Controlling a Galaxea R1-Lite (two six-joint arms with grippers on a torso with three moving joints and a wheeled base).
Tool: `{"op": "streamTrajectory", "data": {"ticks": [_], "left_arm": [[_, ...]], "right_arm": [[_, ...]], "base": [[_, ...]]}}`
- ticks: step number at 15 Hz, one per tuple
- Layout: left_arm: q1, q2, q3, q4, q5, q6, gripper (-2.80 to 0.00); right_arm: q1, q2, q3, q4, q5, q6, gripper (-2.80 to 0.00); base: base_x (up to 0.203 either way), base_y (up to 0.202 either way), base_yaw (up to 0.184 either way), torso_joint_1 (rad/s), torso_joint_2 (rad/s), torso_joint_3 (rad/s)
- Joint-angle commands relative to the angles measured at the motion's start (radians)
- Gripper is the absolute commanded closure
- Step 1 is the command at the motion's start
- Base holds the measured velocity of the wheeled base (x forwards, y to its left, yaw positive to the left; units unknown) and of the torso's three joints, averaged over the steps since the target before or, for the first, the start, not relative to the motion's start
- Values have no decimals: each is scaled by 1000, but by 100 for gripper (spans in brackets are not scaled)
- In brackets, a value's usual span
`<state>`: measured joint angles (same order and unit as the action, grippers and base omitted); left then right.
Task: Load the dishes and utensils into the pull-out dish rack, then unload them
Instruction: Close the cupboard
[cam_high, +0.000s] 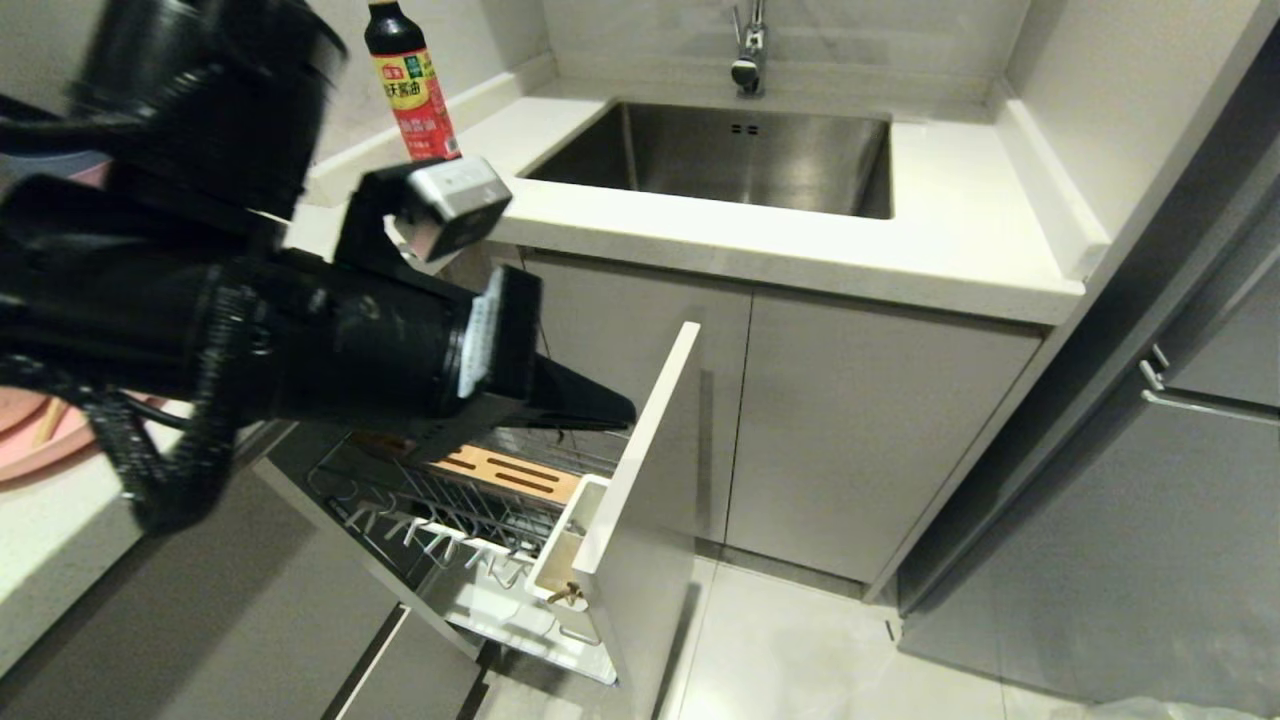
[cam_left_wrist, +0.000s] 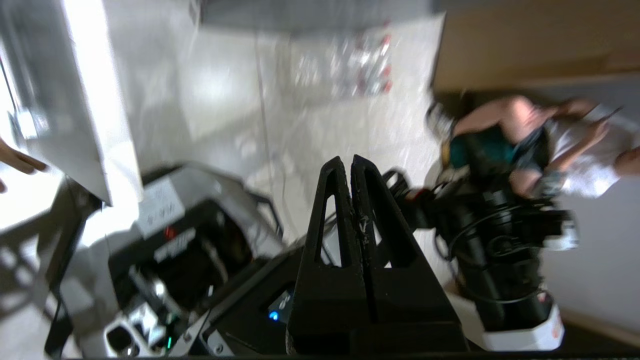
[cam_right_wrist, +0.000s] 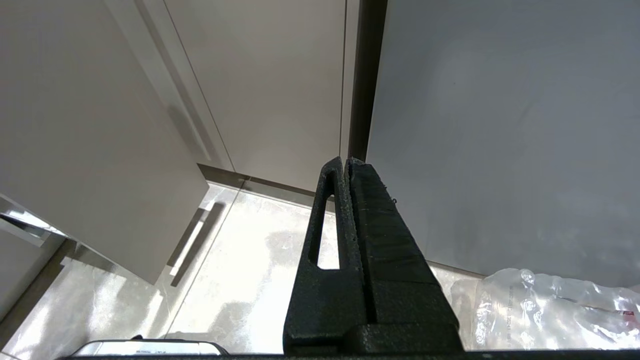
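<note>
My left gripper (cam_high: 615, 408) hangs above the pull-out dish rack (cam_high: 480, 500), its black fingers pressed flat together with nothing between them — the left wrist view shows the two pads (cam_left_wrist: 372, 210) meeting along one seam. The arm behind it fills the left of the head view, pointing toward the open cabinet front (cam_high: 645, 470).

The rack stands pulled out below the counter. Its wooden strip (cam_high: 510, 475) with slots lies across the chrome wires, the white drip tray (cam_high: 500, 610) sits under them, and the white utensil cup (cam_high: 560, 555) is fixed just inside the cabinet front. I cannot tell what the cup holds; something small and brownish shows at its lower edge.

The pale-pink plate (cam_high: 40, 440) lies on the counter at my far left, mostly hidden by my arm, with a light wooden stick resting on it.

My right gripper (cam_right_wrist: 347, 165) is pinched closed and empty as well, low by the grey cabinet doors, with pale floor tiles and a clear plastic bag (cam_right_wrist: 545, 310) beside it.

A dark sauce bottle (cam_high: 410, 80) stands on the counter left of the steel sink (cam_high: 730, 155). In the left wrist view a person (cam_left_wrist: 525, 140) is blurred, off beyond my base.
</note>
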<state>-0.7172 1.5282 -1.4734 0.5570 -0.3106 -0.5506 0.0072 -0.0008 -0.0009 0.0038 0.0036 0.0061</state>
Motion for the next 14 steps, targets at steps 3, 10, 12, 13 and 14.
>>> {"op": "streamTrajectory", "data": {"ticks": [3,10,12,13,14], "left_arm": [[-59,177,9,18,18,-5,0],[-82,409,4,-42,389,-6,0],[-82,417,3,-50,472,-6,0],[-82,420,4,-59,517,-6,0],[-81,421,4,-70,568,-6,0]], "right_arm": [[0,1,1,1,1,0,0],[0,1,1,1,1,0,0],[0,1,-1,-1,1,0,0],[0,-1,0,0,1,0,0],[0,0,0,0,1,0,0]], "base": [[0,0,0,0,0,0],[0,0,0,0,0,0],[0,0,0,0,0,0],[0,0,0,0,0,0],[0,0,0,0,0,0]]}}
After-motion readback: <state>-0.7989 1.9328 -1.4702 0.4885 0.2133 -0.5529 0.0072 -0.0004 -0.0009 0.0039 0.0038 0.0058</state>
